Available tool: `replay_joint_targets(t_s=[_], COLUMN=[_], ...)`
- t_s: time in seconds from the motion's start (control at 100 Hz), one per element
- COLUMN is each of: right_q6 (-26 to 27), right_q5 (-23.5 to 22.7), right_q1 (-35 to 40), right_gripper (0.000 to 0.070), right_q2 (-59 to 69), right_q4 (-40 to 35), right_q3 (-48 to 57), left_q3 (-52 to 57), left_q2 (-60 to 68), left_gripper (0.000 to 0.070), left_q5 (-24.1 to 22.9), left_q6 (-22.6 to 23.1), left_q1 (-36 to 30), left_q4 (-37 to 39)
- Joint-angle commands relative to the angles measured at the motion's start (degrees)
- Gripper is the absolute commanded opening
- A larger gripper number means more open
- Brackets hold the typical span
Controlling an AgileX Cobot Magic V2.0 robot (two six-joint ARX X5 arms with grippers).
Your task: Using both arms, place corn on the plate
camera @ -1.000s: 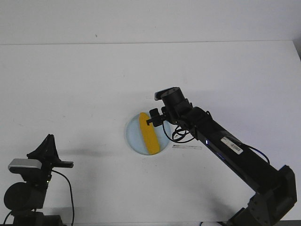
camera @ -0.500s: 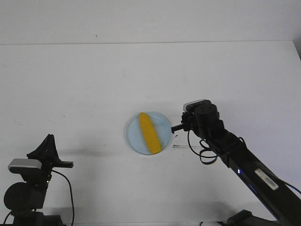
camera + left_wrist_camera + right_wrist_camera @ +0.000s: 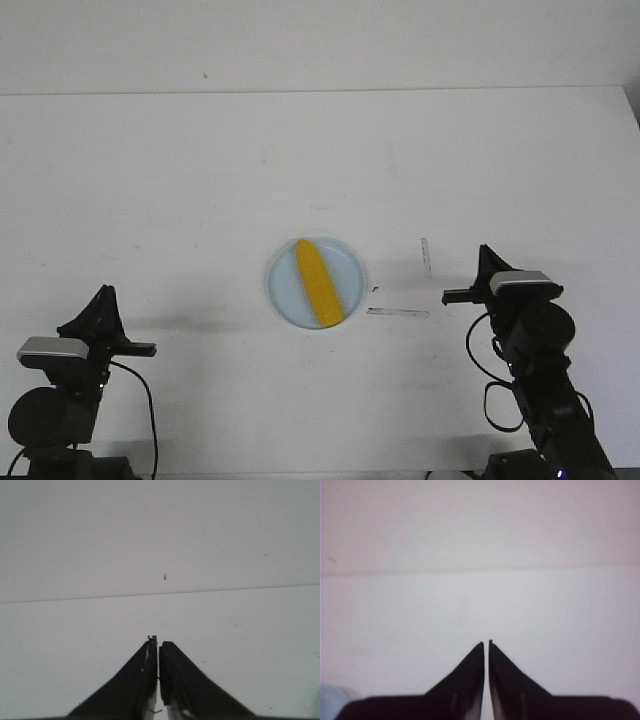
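**Corn on plate, both arms clear**

The corn (image 3: 320, 283) lies diagonally inside the plate (image 3: 282, 291) at mid-desk (image 3: 180, 170). The left jaws (image 3: 158, 647) are closed and empty, low at the near left corner. The right jaws (image 3: 486, 646) are closed and empty, well right of the plate.

arms (image 3: 530, 370): black | silver camera caps | looping black cables

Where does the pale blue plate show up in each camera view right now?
Front view: the round pale light-blue plastic plate sits mid-table, holding the bright yellow toy corn cob.
Left wrist view: just a sliver at the lower right edge.
Right wrist view: only a blurred pale blue sliver at the corner, probably the plate.
Shared landmark: the white table's far edge line.
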Motion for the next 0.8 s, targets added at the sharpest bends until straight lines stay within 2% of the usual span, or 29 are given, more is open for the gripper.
replay_joint_targets(t_s=[0.0,0.29,0.49,0.79], right_q6=[-1.55,-1.55,-1.51,-1.25], right_q5=[-0.09,-5.81,-5.68,-5.88], right_q1=[-1.77,-7.10,-7.30,-7.15], right_gripper=[0.0014,0.0014,0.0014,0.0014], right_q2=[-2.25,-14.40,-21.42,-26.73], right_q4=[0.20,-3.28,-7.32,-7.41], right_q3=[-1.09,-6.91,-7.26,-7.21], left_q3=[0.35,0.35,0.35,0.35], left_q2=[-0.07,-0.07,-0.07,-0.07], left_gripper=[0.0001,0.0001,0.0001,0.0001], left_q5=[-0.09,-0.09,-0.07,-0.09], left_q6=[0.13,0.13,0.13,0.13], left_q1=[0.13,0.13,0.13,0.13], left_q4=[0.59,0.59,0.59,0.59])
